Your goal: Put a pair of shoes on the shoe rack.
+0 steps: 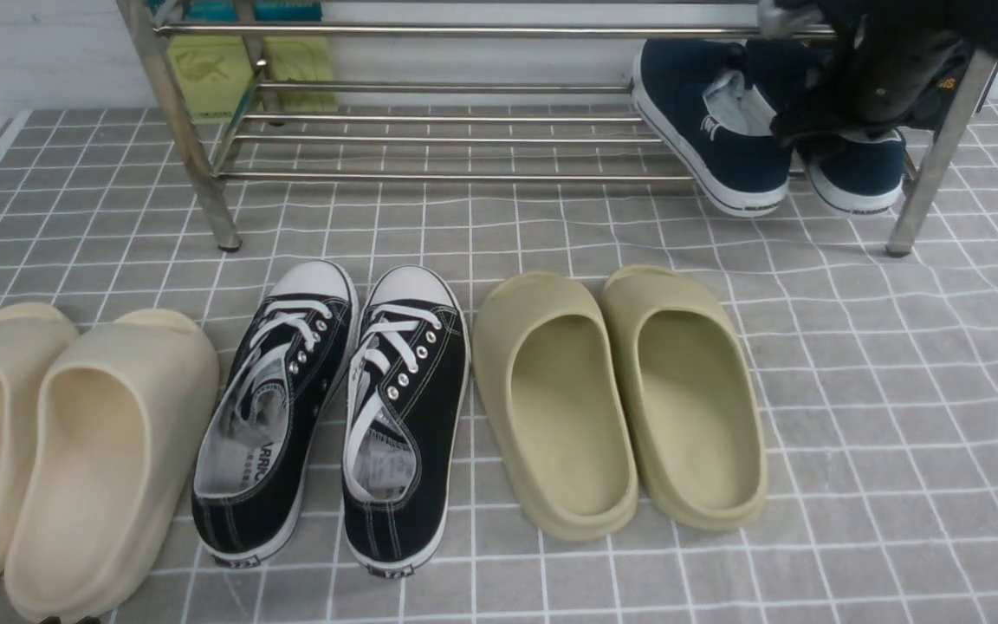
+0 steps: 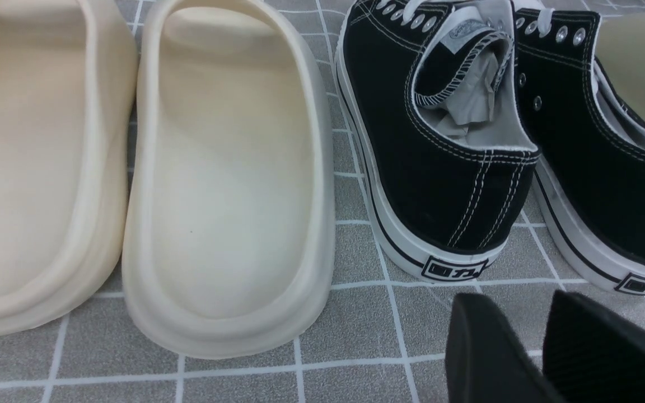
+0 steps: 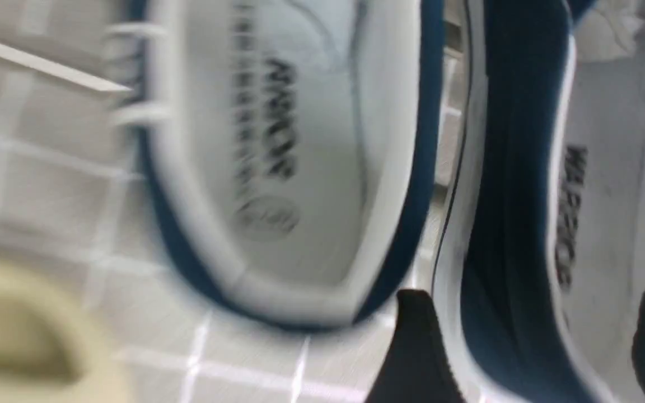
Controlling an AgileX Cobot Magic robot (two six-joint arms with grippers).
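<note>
Along the rack (image 1: pixel 464 178): bare lower rods leftward, right leg close beside the sneakers (image 1: pixel 746 165), both on the lower tier's right end. With right gripper (image 3: pixel 529 319): spread wide about right sneaker's near end, not clamped. With left gripper (image 2: pixel 515 302), before the rack: parted slightly, holding nothing.

A pale wall (image 1: pixel 40 52) rises behind a grey tiled-pattern floor (image 1: pixel 897 433) crossed by white, slightly wavy lines.

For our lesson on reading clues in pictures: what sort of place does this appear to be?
Probably a shoe-storage area, perhaps an entryway: a metal shoe rack holds navy sneakers, and cream clogs stand on the tile-patterned floor.
</note>
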